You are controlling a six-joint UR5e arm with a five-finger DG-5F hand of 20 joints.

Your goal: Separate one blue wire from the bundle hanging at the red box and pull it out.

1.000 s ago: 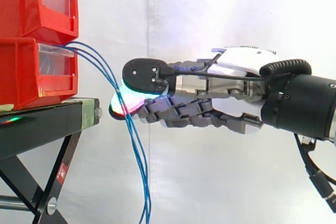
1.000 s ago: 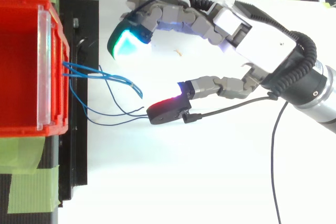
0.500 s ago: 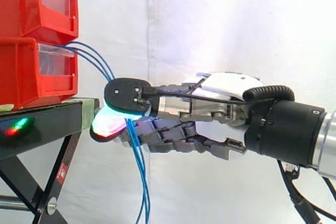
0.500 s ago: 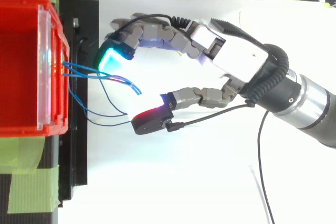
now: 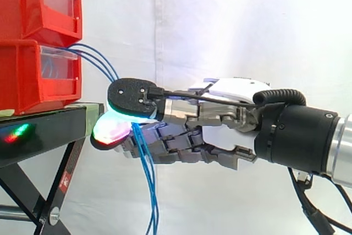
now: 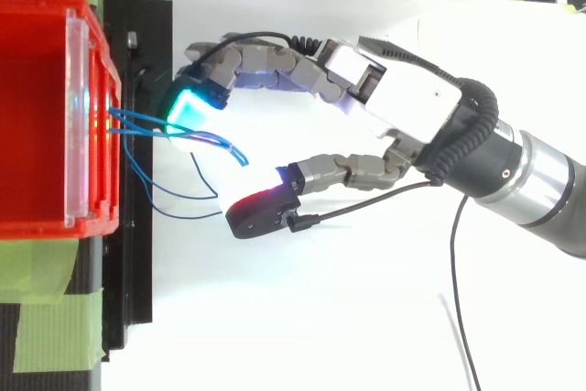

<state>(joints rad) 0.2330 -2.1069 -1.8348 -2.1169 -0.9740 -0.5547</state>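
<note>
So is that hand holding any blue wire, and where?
Nothing is gripped. The hand is open; the blue wires hang between thumb and fingers; one fingertip touches them near the red box.

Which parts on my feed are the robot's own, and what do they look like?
The hand has a white shell and grey segmented fingers ending in thick black-backed pads glowing cyan and red. Behind it, the arm is a black cylinder with a silver ring.

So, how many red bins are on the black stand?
2. The lower bin sits on the black stand; the upper bin is stacked on it. Others may be hidden beyond the side view's left edge.
</note>
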